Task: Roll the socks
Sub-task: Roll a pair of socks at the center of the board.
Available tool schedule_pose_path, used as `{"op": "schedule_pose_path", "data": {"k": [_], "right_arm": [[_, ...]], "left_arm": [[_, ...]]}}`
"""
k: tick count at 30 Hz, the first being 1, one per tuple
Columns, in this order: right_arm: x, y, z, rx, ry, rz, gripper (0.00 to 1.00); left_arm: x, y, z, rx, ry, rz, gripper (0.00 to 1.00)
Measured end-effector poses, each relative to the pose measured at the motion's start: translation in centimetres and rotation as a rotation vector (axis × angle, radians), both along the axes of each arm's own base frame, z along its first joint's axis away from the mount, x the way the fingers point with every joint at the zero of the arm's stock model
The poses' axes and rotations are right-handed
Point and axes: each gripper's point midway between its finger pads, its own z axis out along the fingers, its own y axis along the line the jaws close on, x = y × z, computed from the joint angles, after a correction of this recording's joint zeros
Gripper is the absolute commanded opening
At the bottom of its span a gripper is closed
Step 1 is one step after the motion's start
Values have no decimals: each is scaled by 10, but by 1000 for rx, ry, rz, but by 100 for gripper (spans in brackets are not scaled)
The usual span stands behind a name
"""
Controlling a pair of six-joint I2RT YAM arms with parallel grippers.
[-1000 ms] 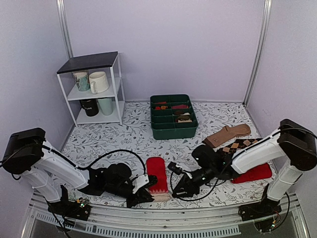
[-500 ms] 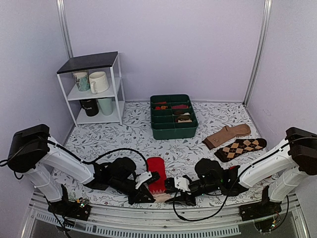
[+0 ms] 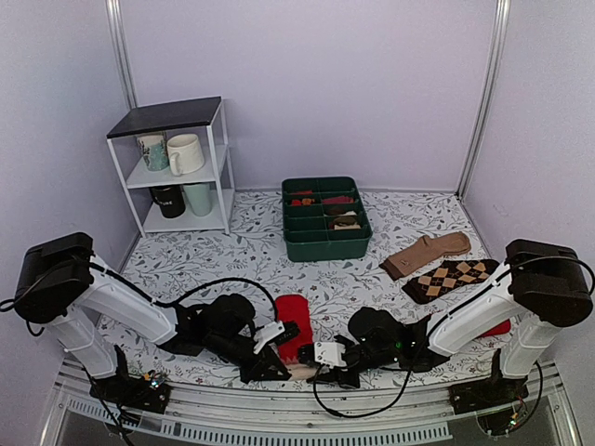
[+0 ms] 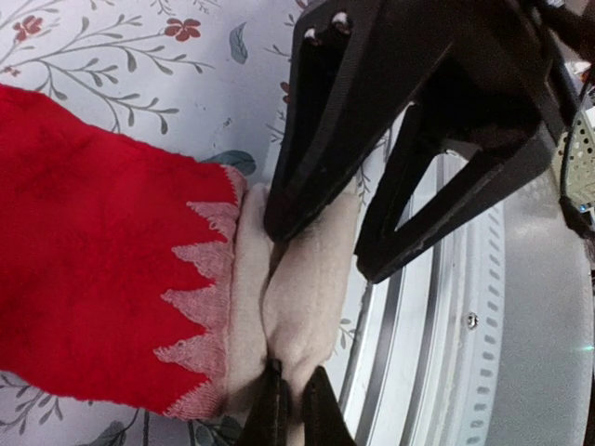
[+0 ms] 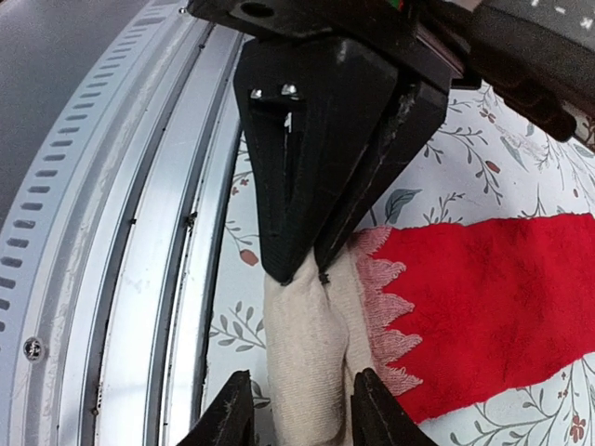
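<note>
Step in hand, as judged: starting the roll at the pale end. The socks (image 3: 294,316) lie flat on the table (image 3: 232,269) close to its near rail (image 3: 279,409), between the two arms. The left gripper (image 4: 293,390) is pinched tight on the bunched beige end (image 5: 307,344); the right gripper (image 5: 302,390) is closing around the same end from the opposite side, jaws still part-way apart. The long axis runs from the rail toward the far wall – beige end nearest the rail, red end pointing away. The next move calls for both grippers to turn the beige end over onto the red body together, evenly.
</note>
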Motion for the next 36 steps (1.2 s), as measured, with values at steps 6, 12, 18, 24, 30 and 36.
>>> {"op": "schedule_pose_path", "data": {"k": [6, 12, 18, 24, 30, 36], "right_arm": [[4, 4, -6, -24, -1, -17, 9], [3, 4, -8, -54, 79, -46, 6], [11, -2, -10, -68, 265, -101, 7], [20, 4, -12, -110, 535, -110, 7], [24, 4, -15, -174, 738, -114, 8], [24, -1, -17, -227, 904, -123, 8]], "left_arm": [[0, 0, 0, -1, -2, -1, 5], [3, 1, 1, 1, -33, 0, 36], [27, 4, 30, -38, -227, 58, 56], [20, 8, 70, -186, -447, 22, 57], [4, 11, 56, -176, -501, -48, 57], [0, 8, 36, -135, -534, -79, 57]]}}
